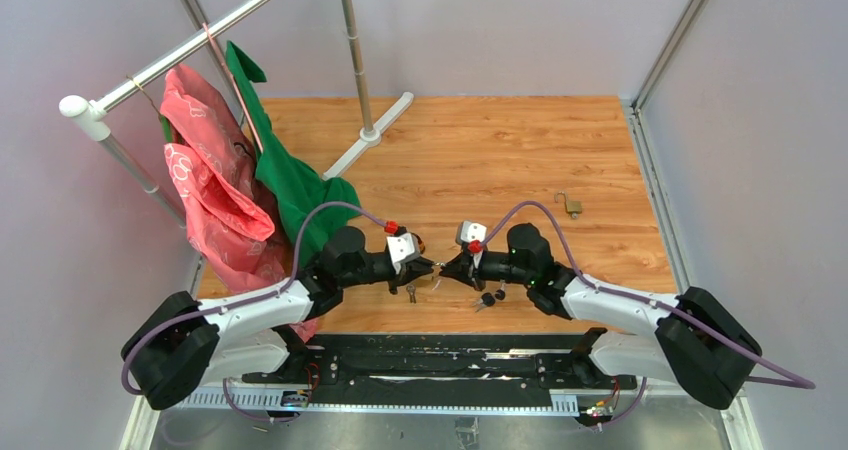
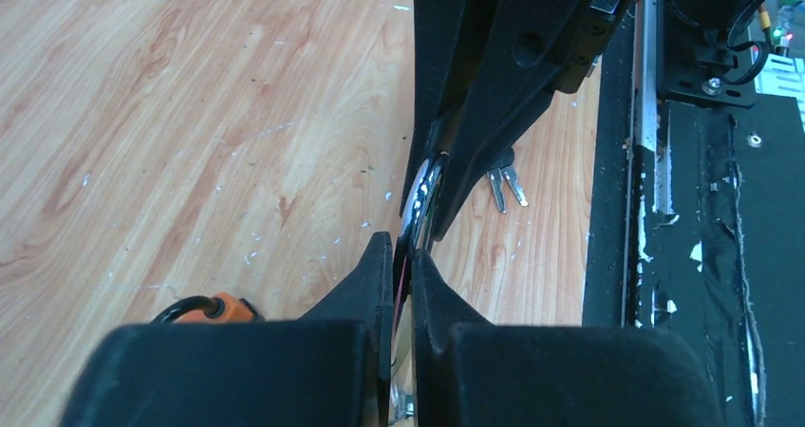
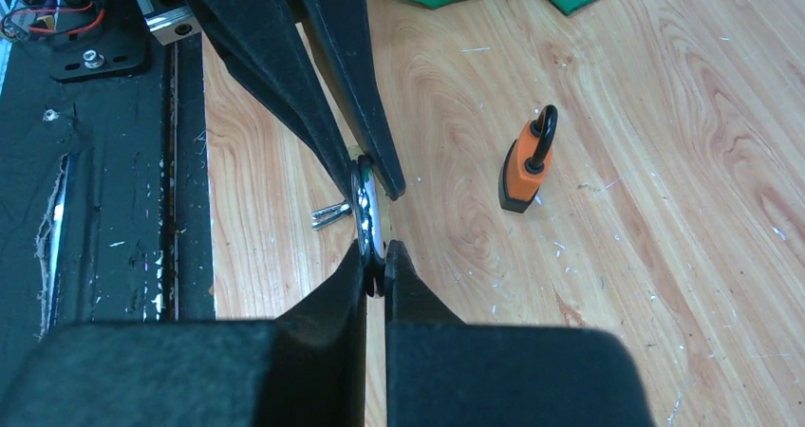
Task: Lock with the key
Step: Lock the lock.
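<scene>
- wood bench: orange padlock lies apart, keyless
- left end effector, right end effector both pinched on key ring
- i'd say locking not begun

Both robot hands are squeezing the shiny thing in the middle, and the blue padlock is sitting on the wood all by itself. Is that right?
Almost. The padlock is orange with a black shackle, not blue, as the right wrist view shows. The rest holds: the left gripper and right gripper both pinch the shiny metal piece, and the padlock sits alone on the wood table.
</scene>
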### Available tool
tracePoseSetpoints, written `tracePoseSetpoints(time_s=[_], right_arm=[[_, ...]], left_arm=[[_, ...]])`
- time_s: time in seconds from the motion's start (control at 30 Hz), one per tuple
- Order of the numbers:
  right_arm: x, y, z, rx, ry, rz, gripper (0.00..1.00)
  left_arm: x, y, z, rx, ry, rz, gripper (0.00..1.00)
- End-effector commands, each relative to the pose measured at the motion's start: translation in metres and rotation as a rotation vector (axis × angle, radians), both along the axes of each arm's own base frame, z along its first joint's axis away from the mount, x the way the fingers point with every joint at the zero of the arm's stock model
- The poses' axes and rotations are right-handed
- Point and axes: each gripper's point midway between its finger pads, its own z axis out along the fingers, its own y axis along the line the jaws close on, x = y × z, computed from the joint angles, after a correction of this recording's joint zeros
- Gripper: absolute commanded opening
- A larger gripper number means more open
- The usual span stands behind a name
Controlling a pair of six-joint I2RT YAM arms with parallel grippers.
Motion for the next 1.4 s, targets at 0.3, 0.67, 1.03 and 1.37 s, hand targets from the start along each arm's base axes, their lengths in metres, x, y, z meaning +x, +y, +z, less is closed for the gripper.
tracePoseSetpoints(time_s=[0.3, 0.67, 1.03, 1.37], right_arm=[[-0.001, -0.004, 0.033, -0.039, -0.081, 0.042, 0.0], [-0.006, -0.004, 0.032, -0.086, -0.099, 0.089, 0.0], [-0.008, -0.008, 0.034, -0.159, -0.135, 0.081, 0.0], [-0.013, -0.006, 0.037, -0.196, -0.192, 0.12, 0.0]], left_arm=[[0.004, 0.009, -0.021, 0.054, -0.113, 0.004, 0.58], [-0.002, 0.009, -0.055, 0.17, -0.247, -0.142, 0.51], [-0.013, 0.005, -0.068, 0.161, -0.186, -0.2, 0.15], [-0.014, -0.01, -0.065, 0.113, -0.163, -0.244, 0.0]])
